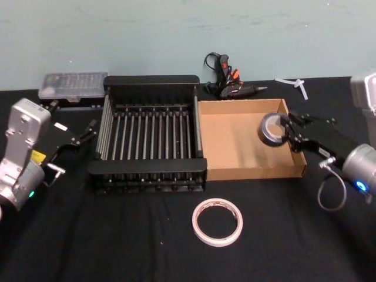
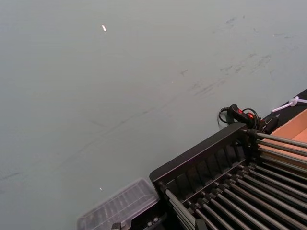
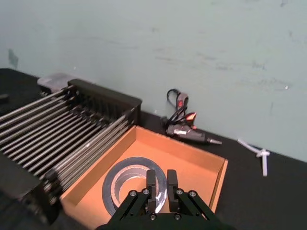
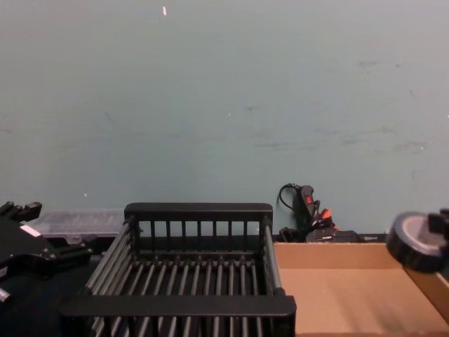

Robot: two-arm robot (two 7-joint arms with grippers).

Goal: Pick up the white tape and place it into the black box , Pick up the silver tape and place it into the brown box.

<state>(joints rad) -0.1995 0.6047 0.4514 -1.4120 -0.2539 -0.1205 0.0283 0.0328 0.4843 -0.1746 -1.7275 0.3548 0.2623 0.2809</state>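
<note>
Right now the right gripper (image 1: 286,130) hangs over the right side of the brown box (image 1: 235,147), jaws pinching the silver tape (image 1: 271,130) by its rim — in the right wrist view the two fingers (image 3: 152,184) clamp the near edge of the roll (image 3: 132,179), which sits above the cardboard floor, tilted. From the chest cam the roll (image 4: 415,241) is up off the tray, above its right wall (image 4: 428,288), so it's held in the air, not resting. White tape (image 1: 217,221) lies flat on the black table (image 1: 117,247), near side, in front of the gap between the black box (image 1: 150,138) and the brown box, well apart from both grippers. Black box stands just left of the brown one, their walls touching or nearly so. Left gripper (image 1: 88,132) is parked at the left of the black box, off to the side, jaws spread wide, nothing btw them. Far side — a clear plastic case (image 1: 73,85) behind the crate's left corner, and a glue gun w/ cords (image 1: 226,79) against the wall behind the two boxes.
</note>
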